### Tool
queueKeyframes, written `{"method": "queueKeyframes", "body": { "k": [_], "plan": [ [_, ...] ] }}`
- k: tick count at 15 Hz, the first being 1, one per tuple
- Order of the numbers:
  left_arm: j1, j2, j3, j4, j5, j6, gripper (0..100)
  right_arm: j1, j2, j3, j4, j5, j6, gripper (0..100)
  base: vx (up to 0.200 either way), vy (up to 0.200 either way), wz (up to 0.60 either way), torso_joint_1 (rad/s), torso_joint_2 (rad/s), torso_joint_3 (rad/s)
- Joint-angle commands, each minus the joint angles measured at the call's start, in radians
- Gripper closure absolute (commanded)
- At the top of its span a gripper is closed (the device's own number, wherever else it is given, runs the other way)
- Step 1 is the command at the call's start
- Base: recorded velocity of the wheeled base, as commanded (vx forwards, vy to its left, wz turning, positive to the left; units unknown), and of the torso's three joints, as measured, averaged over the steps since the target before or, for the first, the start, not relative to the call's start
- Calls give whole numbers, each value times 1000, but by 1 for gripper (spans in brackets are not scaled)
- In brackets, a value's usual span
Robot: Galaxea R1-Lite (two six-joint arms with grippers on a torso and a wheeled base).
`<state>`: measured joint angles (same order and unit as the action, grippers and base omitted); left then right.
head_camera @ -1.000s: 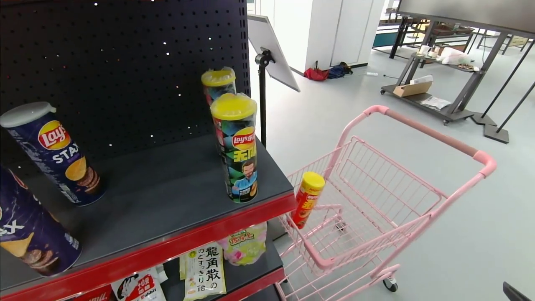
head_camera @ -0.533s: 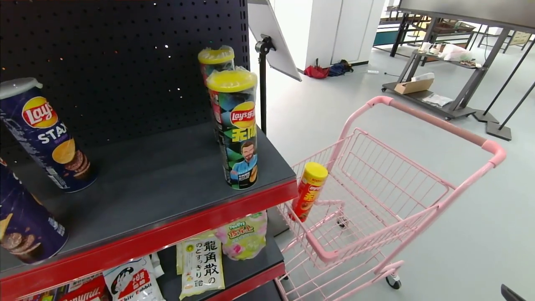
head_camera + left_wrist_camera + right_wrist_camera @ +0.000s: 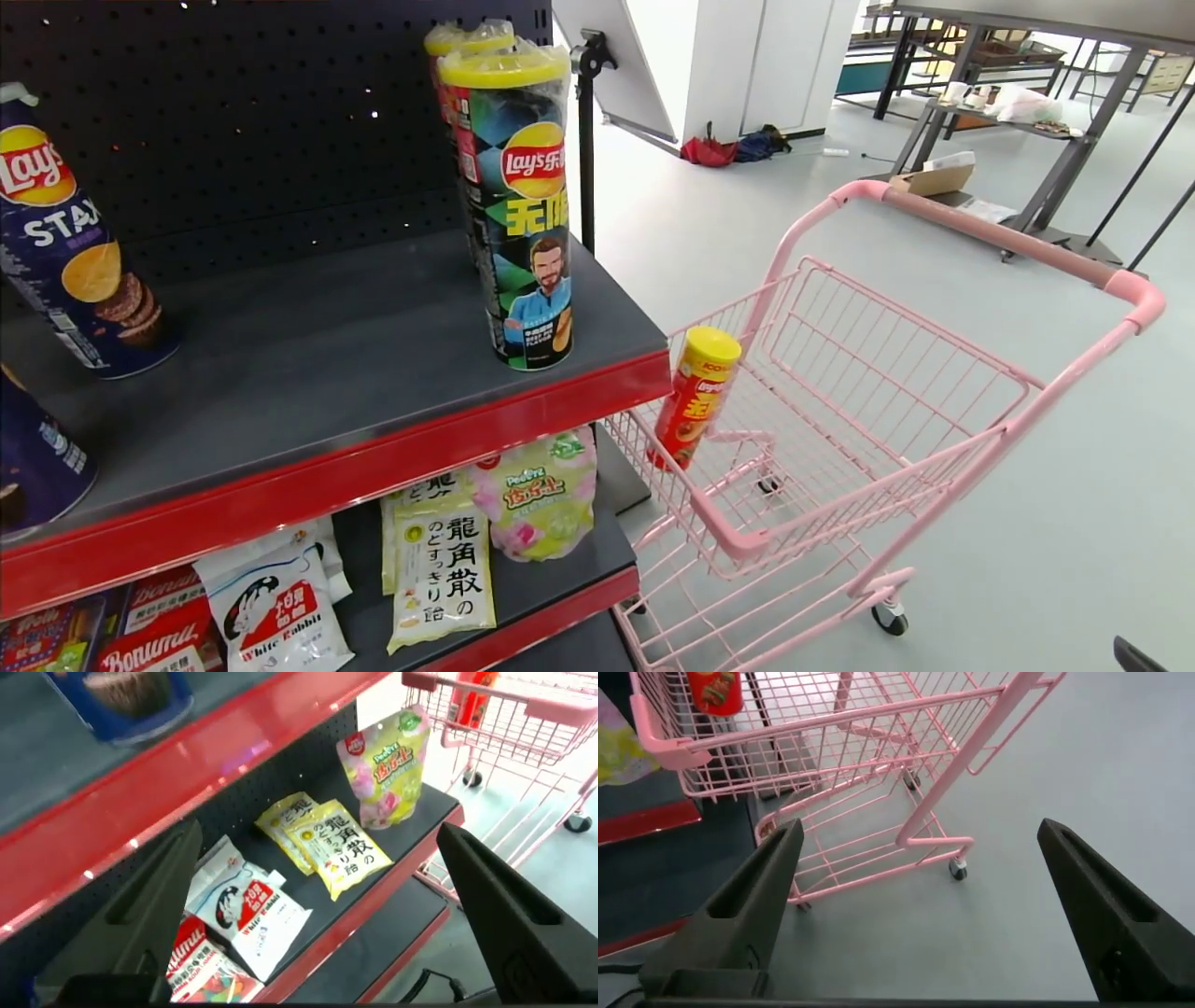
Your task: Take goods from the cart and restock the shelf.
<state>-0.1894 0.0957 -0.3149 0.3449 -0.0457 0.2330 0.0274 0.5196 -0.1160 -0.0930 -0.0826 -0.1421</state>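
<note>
Head view: the red cardboard chip tube with yellow lid (image 3: 695, 397) leans near-upright just right of frame centre, in the shelf-side corner of the pink wire cart (image 3: 920, 322). Left wrist view: my left claw (image 3: 318, 905) is splayed and empty, with the tube distant. Right wrist view: my right claw (image 3: 915, 915) is likewise released and the cart lies closer, so I judge this arm nearer.

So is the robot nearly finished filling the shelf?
Not quite. Tall chip cans already stand on the top shelf. The left gripper and right gripper are open and empty. One red can leans in the pink cart, not yet picked up.
</note>
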Motion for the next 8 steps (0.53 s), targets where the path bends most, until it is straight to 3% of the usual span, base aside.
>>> {"method": "queueKeyframes", "body": {
  "k": [1, 5, 7, 8],
  "plan": [
    [1, -1, 11, -1, 0, 0, 0, -1, 149, -56, -24, 1, 9, 0, 0, 0, 0, -27, 105, 66],
    [1, -1, 46, -6, 23, 0, 0, 72, 614, -307, -183, 144, 115, 0, 0, 0, 0, -3, 13, 8],
    [1, -1, 59, -6, 30, -12, 0, 91, 809, -361, -303, 230, 136, 0, 0, 0, 0, 0, 0, 0],
    [1, -1, 65, -6, 7, -32, 0, 157, 929, -393, -404, 244, 144, 0, 0, 0, 0, 0, 0, 0]
  ]
}}
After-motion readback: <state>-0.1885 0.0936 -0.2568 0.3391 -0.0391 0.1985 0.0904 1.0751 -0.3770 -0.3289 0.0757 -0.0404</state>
